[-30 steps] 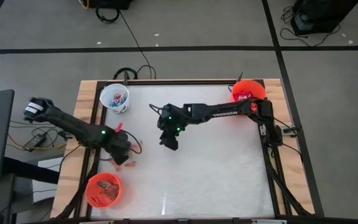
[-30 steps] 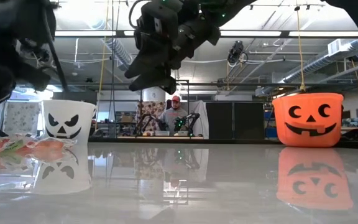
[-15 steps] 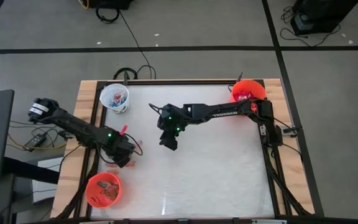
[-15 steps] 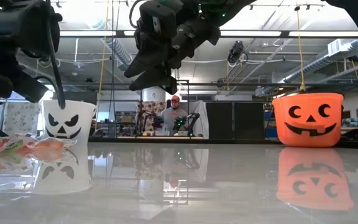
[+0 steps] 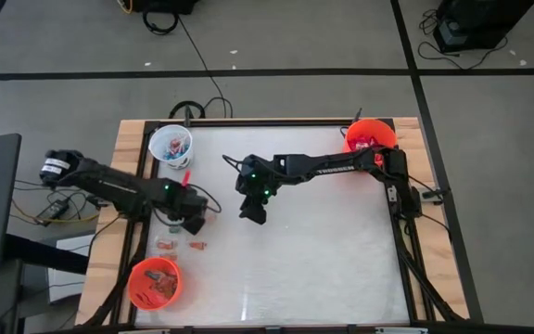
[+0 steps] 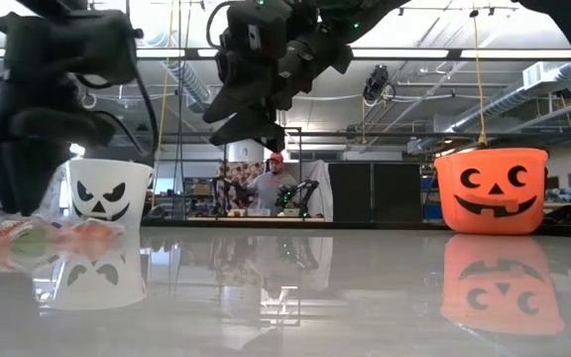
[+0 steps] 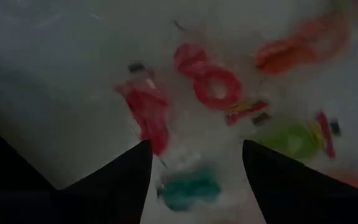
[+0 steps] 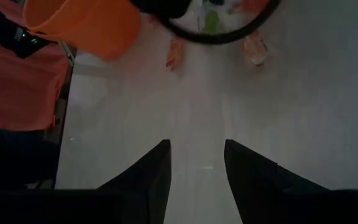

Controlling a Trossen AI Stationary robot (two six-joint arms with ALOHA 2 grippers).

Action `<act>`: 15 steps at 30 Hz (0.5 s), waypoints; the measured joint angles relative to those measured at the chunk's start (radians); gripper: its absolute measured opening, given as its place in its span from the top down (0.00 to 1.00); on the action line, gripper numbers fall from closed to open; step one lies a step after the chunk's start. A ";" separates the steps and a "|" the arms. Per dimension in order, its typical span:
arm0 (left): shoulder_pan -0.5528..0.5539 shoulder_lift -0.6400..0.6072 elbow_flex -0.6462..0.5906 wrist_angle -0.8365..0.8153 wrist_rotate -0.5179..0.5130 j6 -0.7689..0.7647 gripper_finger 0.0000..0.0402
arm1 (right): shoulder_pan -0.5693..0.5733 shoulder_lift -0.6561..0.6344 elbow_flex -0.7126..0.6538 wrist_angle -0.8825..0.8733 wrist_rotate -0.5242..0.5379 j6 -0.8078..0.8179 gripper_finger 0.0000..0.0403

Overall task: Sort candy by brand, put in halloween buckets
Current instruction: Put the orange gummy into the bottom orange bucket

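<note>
Loose candy [image 7: 213, 87] lies on the table at the near left: red packets, red ring-shaped pieces, a green piece [image 7: 291, 140] and a teal one [image 7: 188, 190]. My left gripper [image 7: 194, 146] hangs open over this heap, the teal piece showing between its fingers; in the high view the gripper [image 5: 193, 219] is at the heap's far side. My right gripper [image 5: 253, 210] waits open and empty above the table's middle. The halloween buckets stand on their bases: a white one [image 5: 171, 146] far left, an orange one [image 5: 154, 283] near left, an orange one [image 5: 369, 137] far right.
Several small candies [image 5: 165, 244] [image 5: 197, 245] lie between my left gripper and the near-left orange bucket. A black frame [image 5: 128, 186] borders the table. The table's middle and right [image 5: 341, 250] are bare. A person [image 6: 279, 183] sits in the room beyond.
My left gripper has swung from above the near-left candies toward the table's far edge and a little to the right. The small candies near the orange bucket now lie uncovered. My right arm has kept still.
</note>
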State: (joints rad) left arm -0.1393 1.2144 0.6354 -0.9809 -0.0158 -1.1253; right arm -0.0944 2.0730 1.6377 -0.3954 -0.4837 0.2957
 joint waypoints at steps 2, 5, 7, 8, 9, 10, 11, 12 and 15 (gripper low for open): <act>0.039 0.003 0.000 -0.005 -0.017 0.029 0.36 | -0.005 0.000 0.000 -0.005 -0.009 0.000 0.60; 0.095 0.004 -0.026 0.005 -0.017 0.080 0.36 | -0.011 0.000 0.000 -0.012 -0.012 0.000 0.60; 0.125 0.004 -0.048 0.026 -0.003 0.105 0.36 | -0.013 0.000 0.000 -0.016 -0.014 -0.001 0.60; 0.136 0.004 -0.058 0.038 0.005 0.115 0.36 | -0.014 0.001 0.000 -0.016 -0.015 -0.001 0.60; 0.145 0.004 -0.070 0.049 0.014 0.127 0.37 | -0.015 0.001 0.000 -0.016 -0.015 -0.001 0.60; 0.151 0.004 -0.082 0.060 0.027 0.133 0.38 | -0.015 0.001 0.000 -0.016 -0.015 -0.002 0.60; 0.155 0.004 -0.094 0.077 0.039 0.144 0.39 | -0.015 0.001 0.000 -0.016 -0.015 -0.003 0.60; 0.159 0.004 -0.107 0.103 0.053 0.150 0.41 | -0.015 0.001 0.000 -0.016 -0.015 -0.003 0.60; 0.161 0.000 -0.131 0.130 0.081 0.155 0.51 | -0.014 0.001 0.000 -0.016 -0.015 -0.008 0.60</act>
State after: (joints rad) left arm 0.0219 1.2145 0.5044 -0.8511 0.0649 -0.9706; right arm -0.1089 2.0735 1.6379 -0.4110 -0.4992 0.2881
